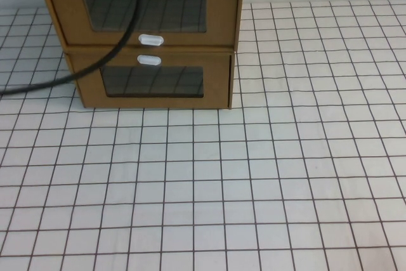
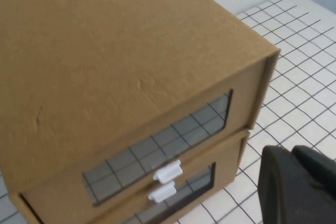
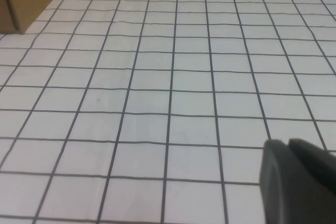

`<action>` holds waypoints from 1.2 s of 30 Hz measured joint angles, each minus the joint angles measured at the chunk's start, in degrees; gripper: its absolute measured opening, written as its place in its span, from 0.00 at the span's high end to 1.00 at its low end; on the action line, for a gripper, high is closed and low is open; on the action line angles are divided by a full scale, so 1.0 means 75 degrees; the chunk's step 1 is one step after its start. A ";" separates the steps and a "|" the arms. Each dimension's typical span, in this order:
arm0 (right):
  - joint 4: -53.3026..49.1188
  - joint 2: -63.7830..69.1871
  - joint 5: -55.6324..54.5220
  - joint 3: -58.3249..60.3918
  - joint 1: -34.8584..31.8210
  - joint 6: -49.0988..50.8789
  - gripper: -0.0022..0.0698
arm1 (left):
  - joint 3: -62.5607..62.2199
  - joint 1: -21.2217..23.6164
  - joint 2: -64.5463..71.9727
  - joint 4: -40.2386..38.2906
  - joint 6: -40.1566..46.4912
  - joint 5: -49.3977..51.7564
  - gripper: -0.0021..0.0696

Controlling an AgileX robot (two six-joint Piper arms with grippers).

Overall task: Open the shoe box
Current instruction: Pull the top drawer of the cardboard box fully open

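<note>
brown cardboard shoe box (two stacked drawers, white tabs) shut; left hand near it, grip unclear; right hand closed above white gridded counter.

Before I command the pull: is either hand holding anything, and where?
Nothing held: left hand hangs near the shoe box, clear of it; right hand, shut, over the gridded table.

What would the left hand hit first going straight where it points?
Likely the brown cardboard shoe box, depth unclear. The left hand hangs above it, the shut right hand over the white gridded table.
</note>
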 joint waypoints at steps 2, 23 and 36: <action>0.0000 0.0000 0.0000 0.0000 0.0000 0.0000 0.99 | -0.0792 0.0000 0.0778 0.0043 0.0085 0.0206 0.97; 0.0000 0.0000 0.0000 0.0000 0.0000 0.0000 0.99 | -0.3676 0.0618 0.4624 -0.0776 0.0605 0.0268 0.97; 0.1857 0.0000 -0.1405 0.0000 0.0000 0.0000 0.99 | -0.3680 0.0801 0.4753 -0.1487 0.0952 0.0535 0.97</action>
